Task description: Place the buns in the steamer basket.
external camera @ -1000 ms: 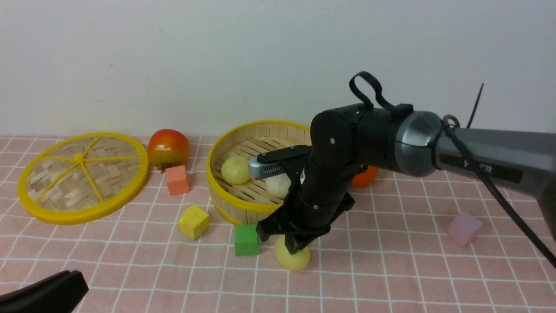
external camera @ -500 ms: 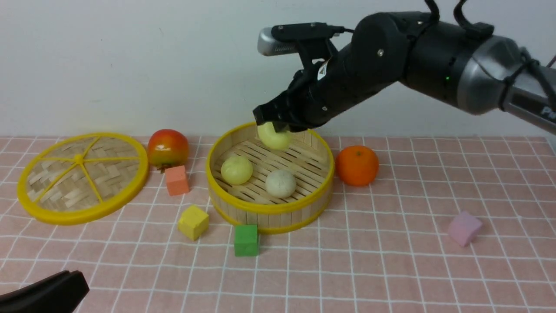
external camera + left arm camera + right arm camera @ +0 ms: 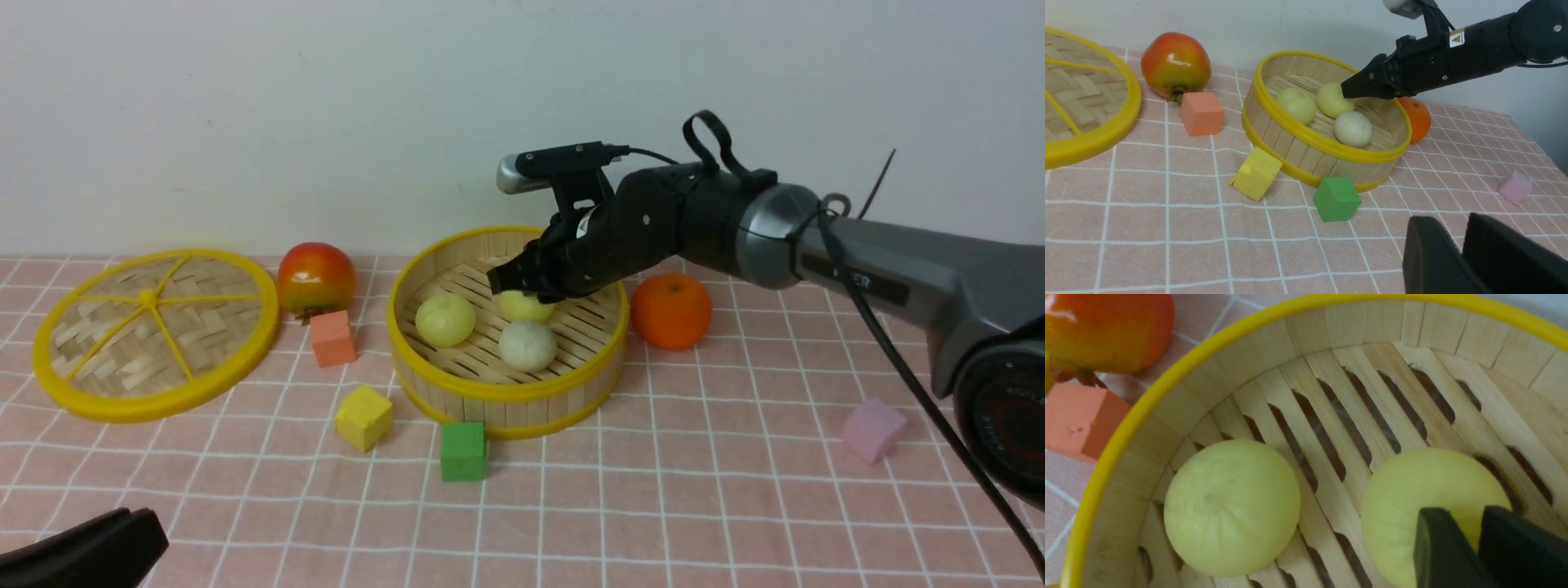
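Front view: the steamer basket point(image 3: 506, 390) holds the left yellow bun point(image 3: 445, 319), the far yellow bun point(image 3: 526, 306) and, nearer the robot, the off-white bun point(image 3: 527, 345).
Right wrist view: only the two yellow ones show, on the slats; the off-white one falls outside it.
Right claw point(image 3: 1474, 522): fingers a narrow slit apart, tips on top of the far yellow bun, which lies on the slats. Pinched or merely touched: cannot tell.
Left claw point(image 3: 1453, 228): well above the worktop point(image 3: 735, 506), narrow slit, nothing in it.
Count:
- 3 buns
- 1 basket
- 1 woven lid point(image 3: 155, 331)
- 2 fruits: red-orange fruit point(image 3: 316, 278), orange fruit point(image 3: 669, 310)
- 4 blocks: salmon block point(image 3: 333, 338), yellow block point(image 3: 364, 417), green block point(image 3: 463, 450), pink block point(image 3: 873, 429)
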Controlling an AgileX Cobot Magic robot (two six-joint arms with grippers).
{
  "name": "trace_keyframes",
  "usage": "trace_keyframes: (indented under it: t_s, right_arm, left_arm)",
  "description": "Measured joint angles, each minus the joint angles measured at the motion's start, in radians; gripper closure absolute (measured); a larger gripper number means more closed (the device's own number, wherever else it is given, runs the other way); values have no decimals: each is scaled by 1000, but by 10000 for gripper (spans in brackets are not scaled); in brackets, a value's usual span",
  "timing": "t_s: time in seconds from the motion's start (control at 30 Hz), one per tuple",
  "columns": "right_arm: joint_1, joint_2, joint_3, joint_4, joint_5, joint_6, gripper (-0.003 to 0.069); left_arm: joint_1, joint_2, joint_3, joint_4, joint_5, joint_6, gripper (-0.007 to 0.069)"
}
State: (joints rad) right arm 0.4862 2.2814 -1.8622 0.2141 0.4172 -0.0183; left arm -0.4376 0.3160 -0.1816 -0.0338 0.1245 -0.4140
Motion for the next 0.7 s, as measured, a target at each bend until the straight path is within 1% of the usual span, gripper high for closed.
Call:
trace_keyframes:
  t_s: [0.03, 0.17, 0.23, 0.3, 0.37, 0.43, 0.47, 0.5, 0.53, 0.6, 0.67, 0.7]
  right_arm:
    - [0, 1, 0, -1, -1, 0, 441]
    - [0, 0, -4, -9, -4, -1, 289]
    - [0, -10, -4, -14, 22, -1, 230]
    - [0, -46, -2, -21, 79, -2, 189]
    - [0, -113, -1, -36, 175, -2, 173]
    - [0, -207, -1, -60, 291, -2, 187]
    - [0, -217, -1, -67, 305, -2, 194]
    - [0, -301, -3, -90, 422, 4, 238]
    - [0, -311, -3, -95, 437, 6, 246]
    - [0, -436, -6, -120, 631, 12, 370]
    - [0, -514, 12, -129, 745, 18, 489]
    - [0, -528, 15, -129, 761, 25, 501]
  left_arm:
    - [0, 0, 0, 0, 0, 0, 476]
    - [0, 0, 0, 0, 0, 0, 470]
    - [0, 0, 0, 0, 0, 0, 469]
    - [0, 0, 0, 0, 0, 0, 468]
    - [0, 0, 0, 0, 0, 0, 466]
    - [0, 0, 0, 0, 0, 0, 466]
    - [0, 0, 0, 0, 0, 0, 466]
    - [0, 0, 0, 0, 0, 0, 463]
    - [0, 0, 0, 0, 0, 0, 463]
    - [0, 0, 0, 0, 0, 0, 461]
    - [0, 0, 0, 0, 0, 0, 459]
    - [0, 0, 0, 0, 0, 0, 459]
